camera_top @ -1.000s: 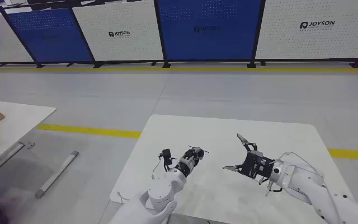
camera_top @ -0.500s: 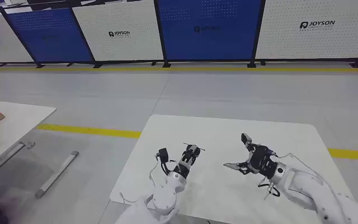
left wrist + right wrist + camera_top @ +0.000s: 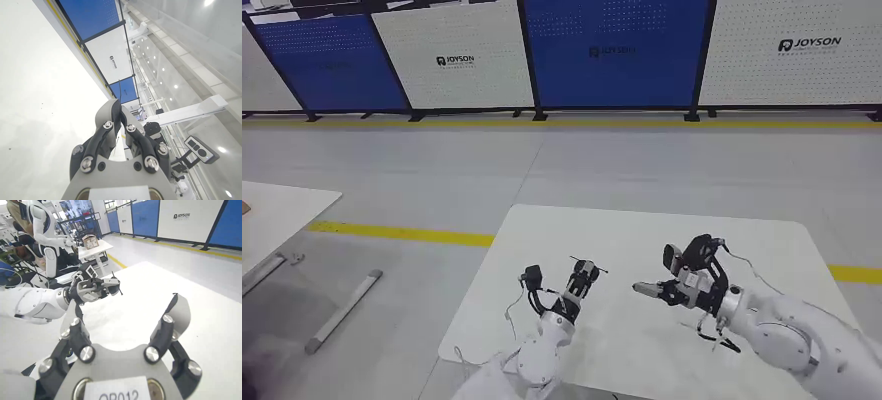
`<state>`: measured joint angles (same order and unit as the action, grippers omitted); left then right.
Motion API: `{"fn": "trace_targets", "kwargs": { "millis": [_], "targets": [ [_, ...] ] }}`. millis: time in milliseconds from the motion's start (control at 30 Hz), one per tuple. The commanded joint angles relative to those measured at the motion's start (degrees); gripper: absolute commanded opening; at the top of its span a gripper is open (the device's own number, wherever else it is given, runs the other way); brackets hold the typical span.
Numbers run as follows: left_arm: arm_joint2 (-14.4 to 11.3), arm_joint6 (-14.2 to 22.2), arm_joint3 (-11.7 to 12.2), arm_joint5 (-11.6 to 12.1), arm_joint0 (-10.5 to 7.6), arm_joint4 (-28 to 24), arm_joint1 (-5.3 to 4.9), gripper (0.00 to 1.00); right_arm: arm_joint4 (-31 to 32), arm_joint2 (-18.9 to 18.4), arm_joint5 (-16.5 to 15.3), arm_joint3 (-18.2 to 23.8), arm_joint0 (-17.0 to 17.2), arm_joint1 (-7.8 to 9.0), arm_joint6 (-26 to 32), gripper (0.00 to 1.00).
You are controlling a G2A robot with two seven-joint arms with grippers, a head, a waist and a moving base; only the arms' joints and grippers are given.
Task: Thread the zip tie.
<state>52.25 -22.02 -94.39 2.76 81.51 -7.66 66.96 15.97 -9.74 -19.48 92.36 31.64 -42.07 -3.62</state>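
Since a second ago the right claw (image 3: 656, 272) has rolled at the wrist and stayed nearly in place, and the left forearm has drawn in a little. The right claw hangs above the bench with its fingers spread wide, holding nothing. It is aimed at the left claw but stays apart from it. The left claw is pressed together, pinching the zip tie (image 3: 119, 89). The tie is a thin black strip gripped partway along, with a short length sticking out on each side of the fingertips.
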Motion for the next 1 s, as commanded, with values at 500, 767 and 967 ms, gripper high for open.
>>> {"fn": "trace_targets", "kwargs": {
  "millis": [500,767,967],
  "targets": [
    [10.0,25.0,-5.0,-3.8,3.6,5.4,-3.42,0.0,-0.2,0.0,0.0,0.0,0.0,0.0,0.0,1.0],
    [9.8,23.2,-5.0,-3.8,3.78,3.1,-3.08,0.0,-4.9,-1.0,0.0,0.8,1.2,-0.25,2.8,1.0],
    [8.0,19.2,-4.8,-3.8,3.05,0.3,-2.02,0.0,-26.2,-4.8,0.0,-2.1,2.8,-1.65,15.2,1.0]
  ]
}}
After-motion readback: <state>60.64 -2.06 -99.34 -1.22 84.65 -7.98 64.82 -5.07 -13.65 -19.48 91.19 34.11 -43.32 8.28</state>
